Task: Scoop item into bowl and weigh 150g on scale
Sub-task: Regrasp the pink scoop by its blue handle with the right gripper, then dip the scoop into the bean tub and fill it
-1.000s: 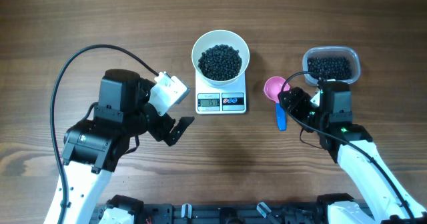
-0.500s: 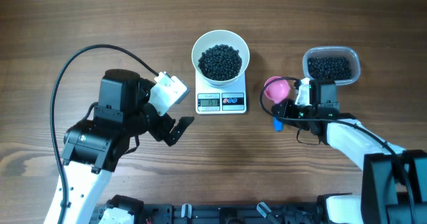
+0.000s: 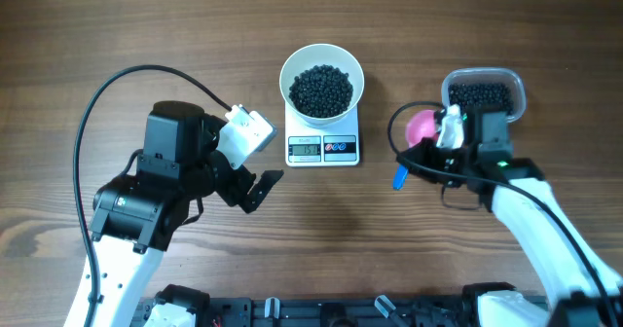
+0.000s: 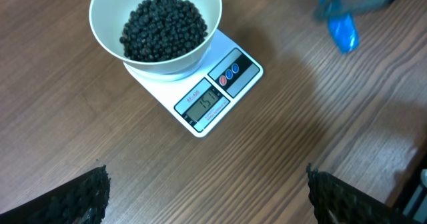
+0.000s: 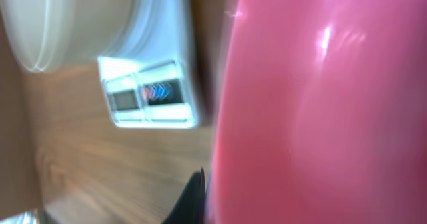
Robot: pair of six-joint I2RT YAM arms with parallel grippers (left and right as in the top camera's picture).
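Having shut on the pink scoop [image 3: 421, 125], right fingers [image 3: 417, 158] turned it.

Both arms reach inward.
Left gripper [image 3: 258, 189] hangs wide open; right gripper [image 3: 424, 156] is clamped on the pink scoop [image 3: 421, 126].

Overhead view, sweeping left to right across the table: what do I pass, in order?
In order: left claw → scale with the bowl of black beans on it → pink scoop → clear tub.
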